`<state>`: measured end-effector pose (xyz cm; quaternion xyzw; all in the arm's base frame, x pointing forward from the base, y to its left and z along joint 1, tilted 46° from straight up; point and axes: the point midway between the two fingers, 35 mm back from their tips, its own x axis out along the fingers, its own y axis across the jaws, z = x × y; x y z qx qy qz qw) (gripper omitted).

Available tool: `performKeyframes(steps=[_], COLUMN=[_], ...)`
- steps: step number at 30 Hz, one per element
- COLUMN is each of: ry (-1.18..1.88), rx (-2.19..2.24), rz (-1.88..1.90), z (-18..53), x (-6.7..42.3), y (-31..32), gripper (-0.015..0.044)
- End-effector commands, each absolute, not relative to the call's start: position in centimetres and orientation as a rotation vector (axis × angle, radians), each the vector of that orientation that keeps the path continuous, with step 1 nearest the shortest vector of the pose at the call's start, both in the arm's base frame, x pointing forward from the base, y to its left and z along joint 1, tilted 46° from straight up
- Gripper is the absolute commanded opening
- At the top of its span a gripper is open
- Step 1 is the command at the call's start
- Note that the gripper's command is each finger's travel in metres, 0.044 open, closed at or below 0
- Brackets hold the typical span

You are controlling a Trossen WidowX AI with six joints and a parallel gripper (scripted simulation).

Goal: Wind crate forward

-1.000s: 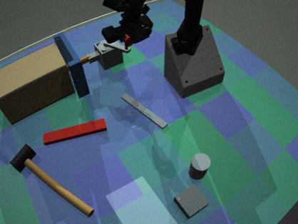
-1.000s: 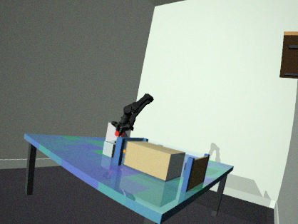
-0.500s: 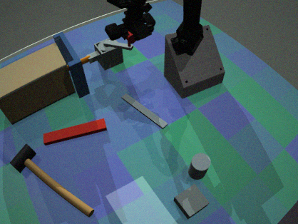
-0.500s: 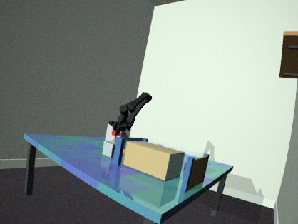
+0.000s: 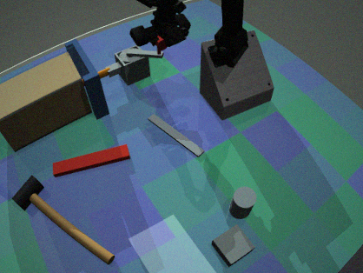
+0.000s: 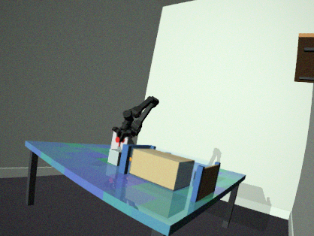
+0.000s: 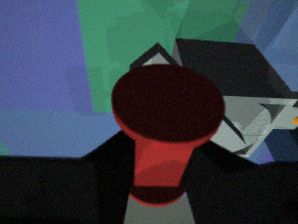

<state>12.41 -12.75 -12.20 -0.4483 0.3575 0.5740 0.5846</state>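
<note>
The winch [image 5: 138,71] [image 6: 114,157] [image 7: 212,67] stands on the bench. The grey crank arm of the winch handle [image 5: 149,54] lies across the winch top and sticks out toward the robot base; its key is hidden. My gripper [image 5: 161,43] [image 6: 119,140] [image 7: 155,132] is shut on the handle's red knob, above the outer end of the arm. An orange strap [image 5: 103,72] [image 7: 296,120] runs from the winch through the blue frame [image 5: 89,76] [image 6: 124,161]. The tan crate [image 5: 48,102] [image 6: 152,167] sits flat just behind the frame. A narrow gap seems to show there; contact cannot be told.
A grey flat bar [image 5: 175,136], a red bar [image 5: 91,161], a hammer [image 5: 71,228], a grey cylinder [image 5: 243,203] and a grey block [image 5: 233,244] lie on the bench. The robot's wedge base [image 5: 243,83] stands beside the winch. A rear blue post [image 6: 197,184] stands behind the crate.
</note>
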Motion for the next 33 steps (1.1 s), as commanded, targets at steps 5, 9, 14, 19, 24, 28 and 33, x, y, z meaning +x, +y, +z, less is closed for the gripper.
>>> performKeyframes(steps=[5, 9, 14, 19, 24, 28, 33], ry=[0.851, 0.852, 0.852, 0.853, 0.853, 0.854, 0.854], rx=[-1.055, -1.056, -1.056, -1.056, -1.057, -1.057, -1.057], rz=[1.354, 1.354, 1.354, 1.354, 1.354, 1.353, 1.353], z=[-13.1, -13.4, -13.8, -14.1, -14.5, -14.8, -15.2], x=[11.8, 11.6, 11.3, 11.1, 11.0, 10.8, 10.7], y=[-13.5, -13.8, -14.2, -14.5, -14.9, -15.2, -15.6], gripper=[0.0000, 0.0000, 0.0000, 0.0000, 0.0000, 0.0000, 0.0000])
